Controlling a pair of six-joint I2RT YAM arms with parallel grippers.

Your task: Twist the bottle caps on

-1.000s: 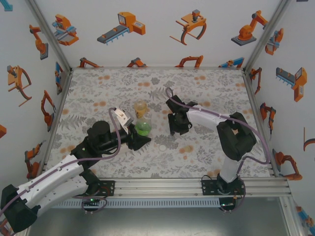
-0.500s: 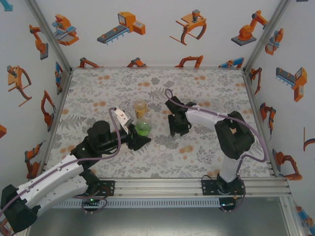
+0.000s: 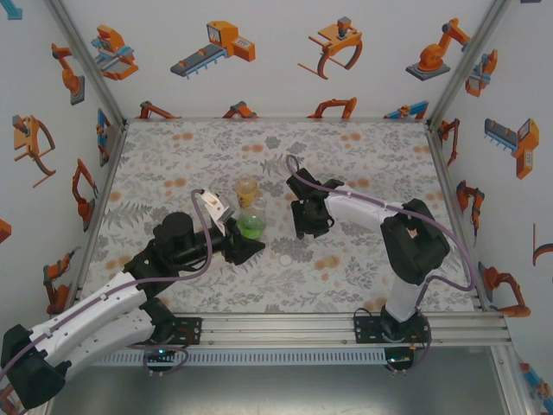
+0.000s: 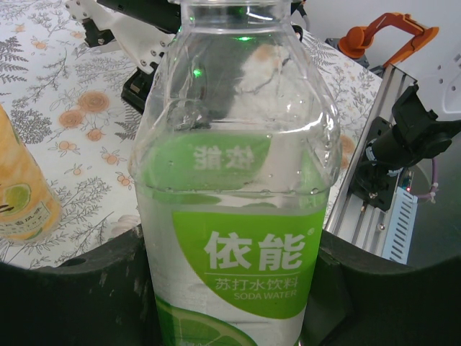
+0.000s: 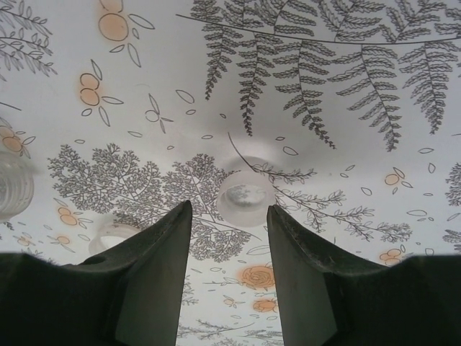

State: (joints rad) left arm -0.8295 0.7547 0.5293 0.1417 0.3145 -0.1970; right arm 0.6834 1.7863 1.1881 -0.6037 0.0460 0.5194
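A: Lighting?
B: Bright, even, diffuse; faint soft shadows on the table (image 3: 363, 285).
A: Faults?
B: Reflections streak the clear bottle (image 4: 238, 130); white cap (image 5: 245, 196) slightly soft; left wrist background blurred.

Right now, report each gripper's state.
Left gripper: closed on the soda water bottle.
Right gripper: open, holding nothing; white cap lies on the table between its fingertips.

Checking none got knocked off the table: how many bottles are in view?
2. A green-labelled bottle is gripped by the left end effector; an amber bottle stands just beyond it. Others may be hidden from view.
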